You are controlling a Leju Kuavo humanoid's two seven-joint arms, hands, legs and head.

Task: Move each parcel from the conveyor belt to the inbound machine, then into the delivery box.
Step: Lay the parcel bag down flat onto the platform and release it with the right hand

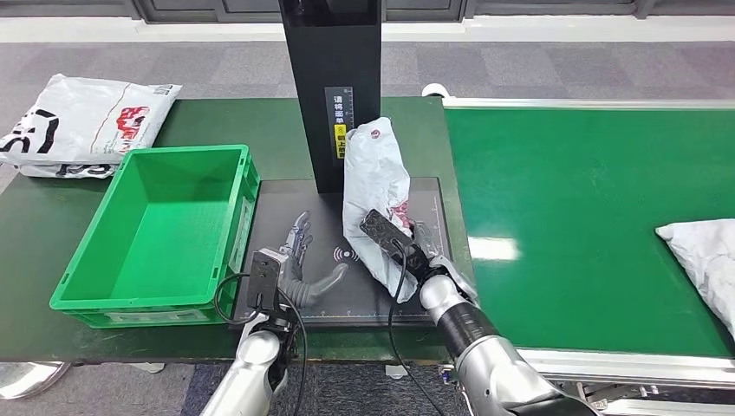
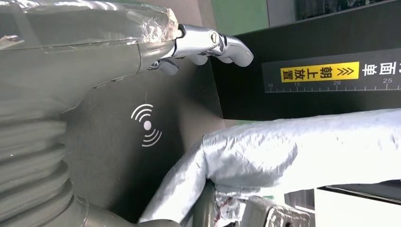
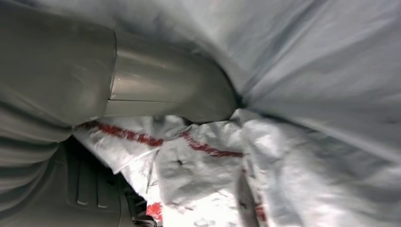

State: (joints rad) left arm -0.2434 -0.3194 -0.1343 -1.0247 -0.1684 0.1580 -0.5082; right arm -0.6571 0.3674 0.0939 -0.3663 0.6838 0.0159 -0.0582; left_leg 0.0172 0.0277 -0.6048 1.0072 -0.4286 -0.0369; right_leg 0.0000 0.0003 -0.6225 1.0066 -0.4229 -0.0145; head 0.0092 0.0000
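right hand (image 1: 414, 253) gripping grey parcel (image 1: 374, 178) over the inbound machine (image 1: 347, 260) plate | left hand (image 1: 302, 260) resting open-fingered on plate, holding nothing | green delivery box (image 1: 165, 230) sitting beside

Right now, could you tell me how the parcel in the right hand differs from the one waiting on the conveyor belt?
The held parcel is gripped by the right hand and stands over the black scanner plate; the waiting parcel lies flat and untouched on the green belt. The held parcel shows red print; the waiting one shows none. Both are crinkled grey-white bags.
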